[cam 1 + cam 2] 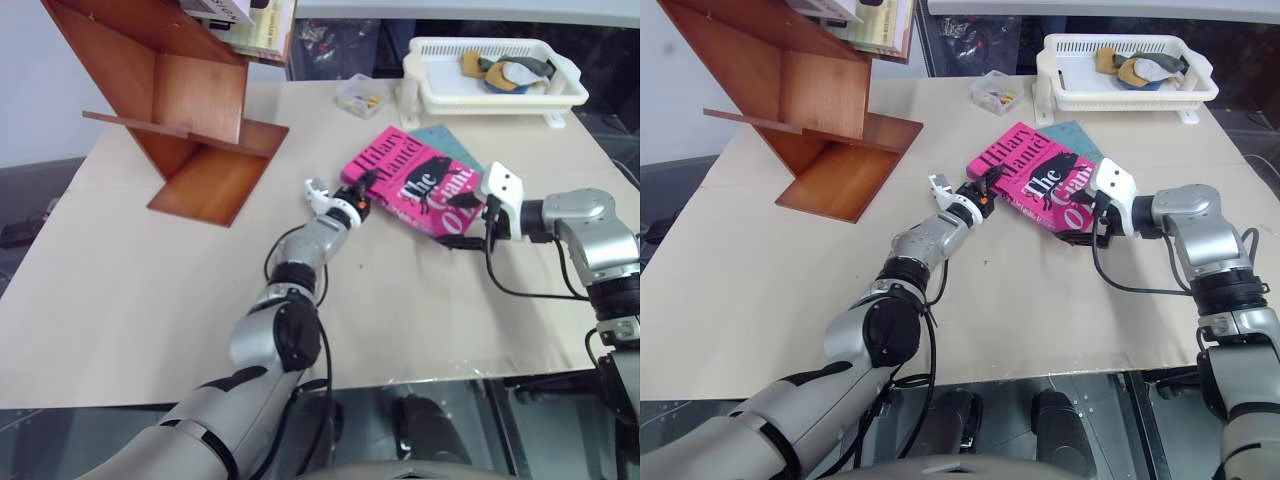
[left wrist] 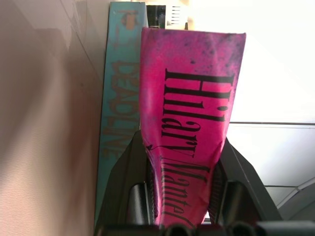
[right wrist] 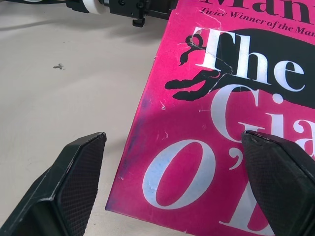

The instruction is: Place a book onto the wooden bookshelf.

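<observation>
The left tool (image 1: 362,192) is clamped on the spine edge of the book (image 1: 420,185), its black fingers (image 2: 135,196) pinching the cover at "Hilary Mantel". The right tool (image 3: 182,182) stands spread wide, straddling the book's bottom corner by the "O'". The book is bright pink with white and black lettering, lying on the worktop (image 1: 150,290) over a teal book (image 1: 448,142). The wooden bookshelf (image 1: 190,110) stands well apart, toward the far left.
</observation>
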{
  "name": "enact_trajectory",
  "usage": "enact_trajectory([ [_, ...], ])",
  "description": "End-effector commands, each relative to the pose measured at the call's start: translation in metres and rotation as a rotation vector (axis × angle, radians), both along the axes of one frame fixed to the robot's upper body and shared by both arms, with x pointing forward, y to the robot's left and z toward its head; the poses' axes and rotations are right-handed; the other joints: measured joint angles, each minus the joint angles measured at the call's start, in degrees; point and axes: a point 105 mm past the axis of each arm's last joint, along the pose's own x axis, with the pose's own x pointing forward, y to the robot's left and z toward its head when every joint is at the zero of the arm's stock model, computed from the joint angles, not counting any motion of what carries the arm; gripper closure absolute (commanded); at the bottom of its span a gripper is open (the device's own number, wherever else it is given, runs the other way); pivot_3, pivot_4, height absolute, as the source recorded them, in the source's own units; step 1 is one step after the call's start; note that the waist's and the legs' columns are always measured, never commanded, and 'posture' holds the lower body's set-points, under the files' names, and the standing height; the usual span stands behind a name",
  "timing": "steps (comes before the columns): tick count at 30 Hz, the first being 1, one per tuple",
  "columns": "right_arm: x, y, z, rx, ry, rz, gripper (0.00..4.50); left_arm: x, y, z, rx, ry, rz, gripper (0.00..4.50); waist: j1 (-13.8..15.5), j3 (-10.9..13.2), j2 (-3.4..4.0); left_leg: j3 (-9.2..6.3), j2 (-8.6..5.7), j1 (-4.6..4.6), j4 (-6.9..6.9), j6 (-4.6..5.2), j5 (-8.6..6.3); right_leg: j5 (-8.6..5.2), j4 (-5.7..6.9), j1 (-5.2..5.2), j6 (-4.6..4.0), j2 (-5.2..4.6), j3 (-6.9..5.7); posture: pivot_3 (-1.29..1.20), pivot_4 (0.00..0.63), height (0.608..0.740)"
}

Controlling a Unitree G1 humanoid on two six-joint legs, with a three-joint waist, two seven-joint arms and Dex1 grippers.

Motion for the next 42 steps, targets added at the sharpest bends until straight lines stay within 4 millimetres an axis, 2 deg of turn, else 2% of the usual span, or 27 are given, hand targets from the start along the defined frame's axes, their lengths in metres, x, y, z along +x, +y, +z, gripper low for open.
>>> enact_trajectory([
  [1, -0.004, -0.005, -0.011, -0.014, 0.048, -0.017, 0.0, -0.001, -0.004, 0.008, 0.001, -0.048, -0.021, 3.71, 0.0, 0.0, 0.0, 0.0, 0.0, 0.0, 0.0, 0.0, 0.0, 0.0, 0.0, 0.0, 0.0, 0.0, 0.0, 0.0, 0.15, 0.74],
  [5, -0.008, 0.004, 0.008, 0.061, 0.019, 0.02, 0.0, -0.002, -0.002, 0.009, -0.006, -0.058, -0.023, 3.71, 0.0, 0.0, 0.0, -0.01, 0.0, -0.02, 0.0, 0.0, 0.0, 0.0, 0.0, -0.02, 0.0, 0.0, 0.0, 0.0, 0.15, 0.74],
  [10, -0.028, 0.008, 0.038, 0.207, -0.012, 0.069, 0.0, -0.002, 0.001, 0.009, -0.015, -0.057, -0.009, 3.71, 0.2, 0.0, 0.0, -0.05, 0.0, -0.14, -0.02, 0.0, 0.0, 0.0, -0.03, -0.09, 0.0, -0.07, -0.04, 0.0, 0.15, 0.74],
  [17, -0.062, -0.017, 0.062, 0.388, -0.054, -0.026, 0.0, -0.002, 0.007, 0.011, -0.014, -0.072, 0.015, 3.71, 0.2, 0.0, 0.0, -0.1, 0.0, -0.21, -0.07, 0.0, -0.01, 0.0, -0.11, -0.11, 0.0, -0.25, -0.06, 0.0, 0.15, 0.74],
  [21, -0.091, -0.031, 0.071, 0.476, -0.069, -0.059, 0.0, -0.002, 0.01, 0.019, 0.029, -0.122, 0.021, 3.71, 0.1, 0.0, -0.01, -0.06, 0.02, -0.2, -0.11, 0.01, -0.01, 0.0, -0.1, -0.15, 0.0, -0.24, -0.01, 0.0, 0.15, 0.74],
  [26, -0.121, -0.042, 0.068, 0.526, -0.045, -0.096, 0.0, -0.004, 0.012, 0.04, 0.161, -0.255, 0.035, 3.71, 0.1, 0.0, -0.02, 0.05, 0.03, -0.19, -0.12, 0.02, -0.02, 0.0, -0.09, -0.16, 0.0, -0.23, 0.1, 0.0, 0.15, 0.74],
  [31, -0.141, -0.053, 0.066, 0.537, -0.032, -0.114, 0.0, -0.007, 0.018, 0.064, 0.283, -0.394, 0.053, 3.71, 0.1, 0.0, -0.04, 0.05, 0.04, -0.13, -0.11, 0.03, -0.02, 0.0, -0.09, -0.09, 0.01, -0.14, 0.08, 0.0, 0.15, 0.74],
  [33, -0.141, -0.053, 0.068, 0.54, -0.04, -0.119, 0.0, -0.009, 0.019, 0.074, 0.339, -0.459, 0.064, 3.71, -0.2, 0.0, -0.04, 0.12, 0.06, -0.1, -0.12, 0.04, -0.02, 0.0, -0.06, -0.1, 0.01, -0.07, 0.14, 0.0, 0.15, 0.74],
  [38, -0.139, -0.051, 0.068, 0.547, -0.047, -0.119, 0.0, -0.025, 0.014, 0.114, 0.481, -0.708, 0.065, 3.71, 0.0, 0.1, -0.04, 0.14, 0.11, -0.05, -0.11, 0.04, -0.02, 0.0, -0.01, -0.09, 0.01, 0.11, 0.14, 0.0, 0.15, 0.74],
  [42, -0.138, -0.051, 0.069, 0.553, -0.055, -0.113, 0.0, -0.041, 0.008, 0.132, 0.773, -0.995, 0.09, 3.71, 0.1, 0.1, -0.05, 0.16, 0.11, -0.05, -0.11, 0.02, -0.01, 0.0, -0.03, -0.08, 0.01, 0.11, 0.17, 0.0, 0.15, 0.74],
])
